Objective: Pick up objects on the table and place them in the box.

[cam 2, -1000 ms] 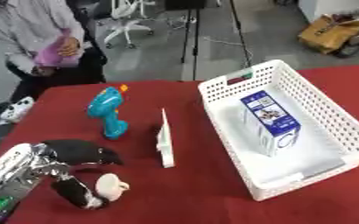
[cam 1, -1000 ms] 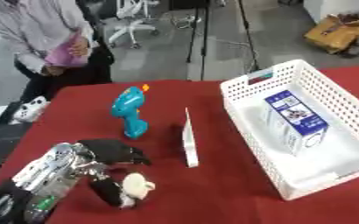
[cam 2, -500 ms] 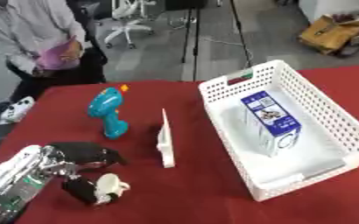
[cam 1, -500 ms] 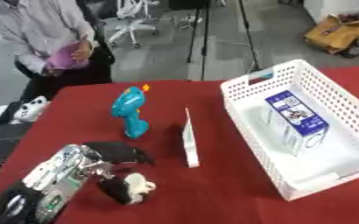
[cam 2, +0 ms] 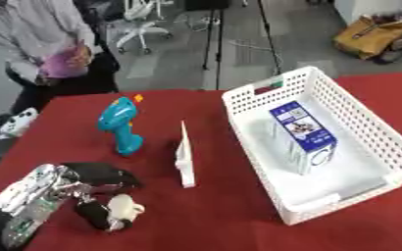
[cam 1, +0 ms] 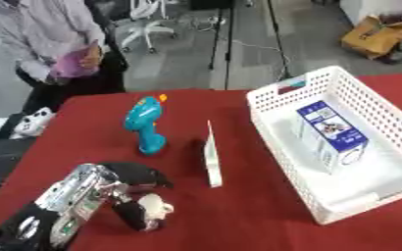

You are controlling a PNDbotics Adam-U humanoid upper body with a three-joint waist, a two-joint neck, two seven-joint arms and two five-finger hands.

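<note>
Lower left, the left hand (cam 1: 77, 196) lowers, open, beside a small white object (cam 1: 155, 206); right hand unseen.

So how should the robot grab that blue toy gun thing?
Best guess: wrap the handle of the teal toy gun, the narrow lower part nearest the robot. It ends toward the left hand, so coming from the near left looks easiest. The wider body with the orange tip points away, and the white flat piece stands to its right.
</note>
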